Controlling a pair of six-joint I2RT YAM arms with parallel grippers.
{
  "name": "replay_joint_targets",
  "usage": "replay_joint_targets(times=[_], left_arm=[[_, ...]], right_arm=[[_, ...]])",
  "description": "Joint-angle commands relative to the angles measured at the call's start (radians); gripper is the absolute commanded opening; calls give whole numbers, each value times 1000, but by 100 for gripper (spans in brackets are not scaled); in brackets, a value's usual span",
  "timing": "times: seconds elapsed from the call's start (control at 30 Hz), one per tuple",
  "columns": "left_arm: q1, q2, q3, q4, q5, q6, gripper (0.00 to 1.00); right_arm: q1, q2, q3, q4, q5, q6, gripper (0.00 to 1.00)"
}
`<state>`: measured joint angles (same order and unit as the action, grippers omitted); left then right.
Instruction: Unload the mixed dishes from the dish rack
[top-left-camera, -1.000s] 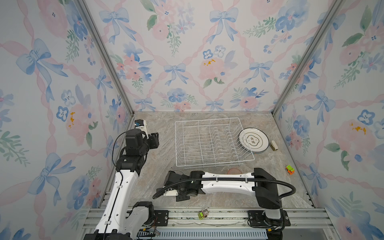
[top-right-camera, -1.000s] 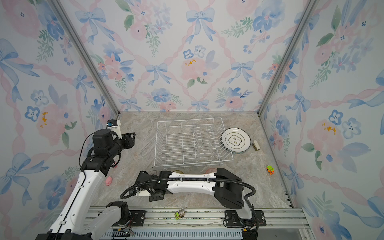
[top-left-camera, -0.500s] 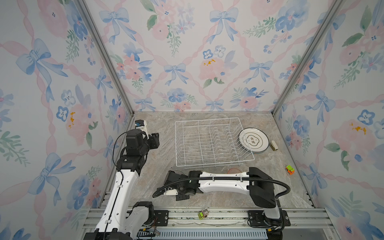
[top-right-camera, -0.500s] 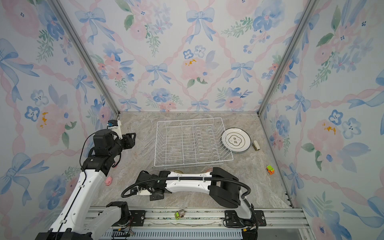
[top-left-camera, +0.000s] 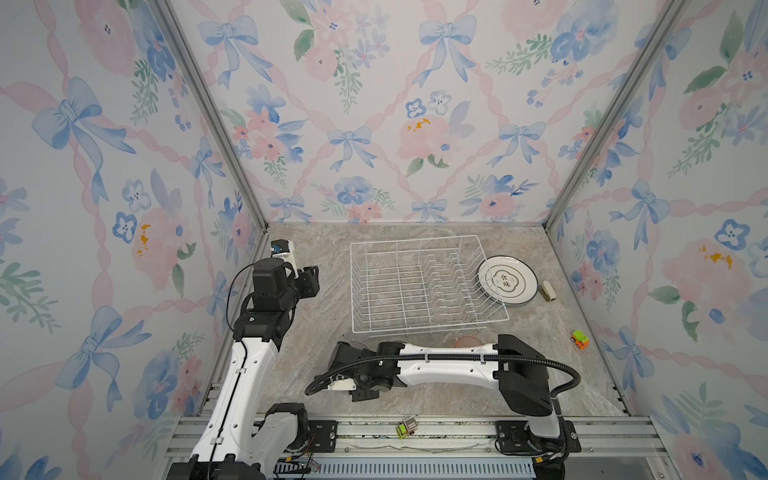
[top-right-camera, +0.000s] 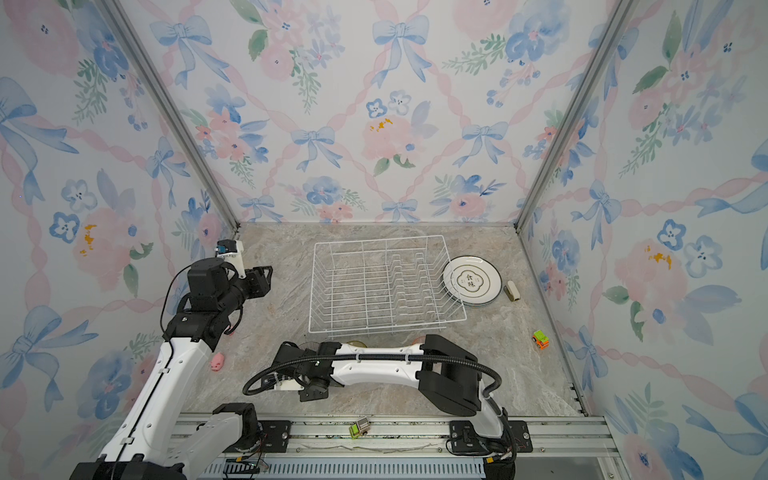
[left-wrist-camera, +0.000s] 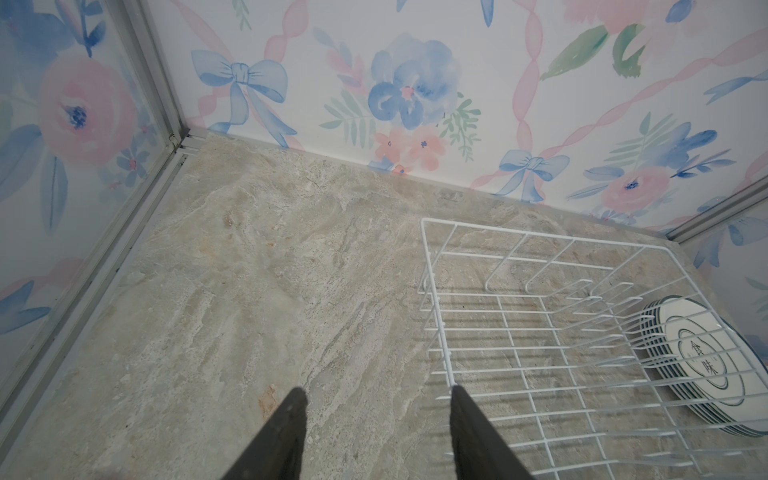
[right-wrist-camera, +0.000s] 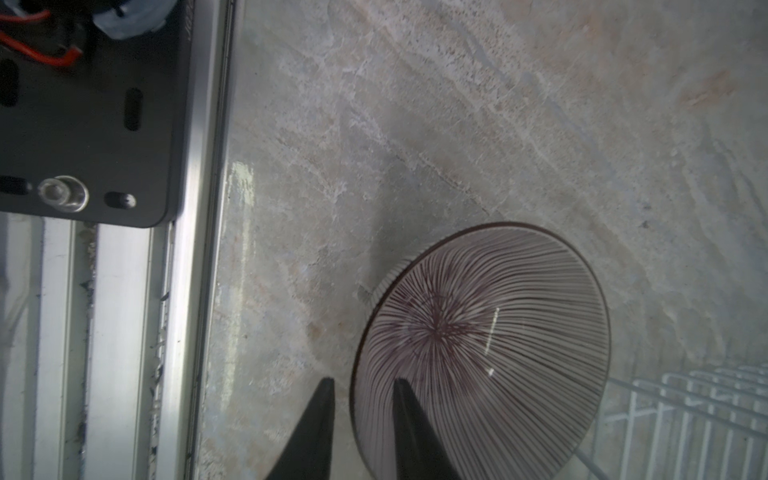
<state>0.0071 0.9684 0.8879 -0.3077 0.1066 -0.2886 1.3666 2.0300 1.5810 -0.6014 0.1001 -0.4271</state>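
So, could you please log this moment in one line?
rack: empty | plates: stacked alongside | right gripper: open astride bowl rim | left gripper: open

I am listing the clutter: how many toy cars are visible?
2: the green-orange car by the right wall, the green-yellow car on the front rail. More may be hidden.

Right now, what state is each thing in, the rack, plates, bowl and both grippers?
dish rack, empty, standing on the table.
plates, stacked outside the rack, at its right end.
bowl, open side up on the table, rim between the right jaws.
right gripper, open, straddling the bowl's rim.
left gripper, open, empty.
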Motion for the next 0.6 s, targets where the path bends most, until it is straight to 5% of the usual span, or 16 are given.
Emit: replay_joint_targets(times=[0.0, 0.27, 0.43, 0.5, 0.57], left_arm=[[7, 5, -2, 18, 14, 22, 55], [7, 7, -14, 18, 15, 23, 55], [7, 9, -30, 22, 27, 35, 59], [7, 9, -46, 33, 28, 38, 71], [7, 8, -60, 41, 9, 39, 98]], right_arm=[[-12, -93, -40, 39, -25, 19, 30], [-41, -366, -128, 160, -78, 94, 34], [-138, -608, -201, 208, 53, 184, 44], [-224, -717, -242, 213, 88, 237, 52], [-320, -833, -309, 242, 113, 295, 59]])
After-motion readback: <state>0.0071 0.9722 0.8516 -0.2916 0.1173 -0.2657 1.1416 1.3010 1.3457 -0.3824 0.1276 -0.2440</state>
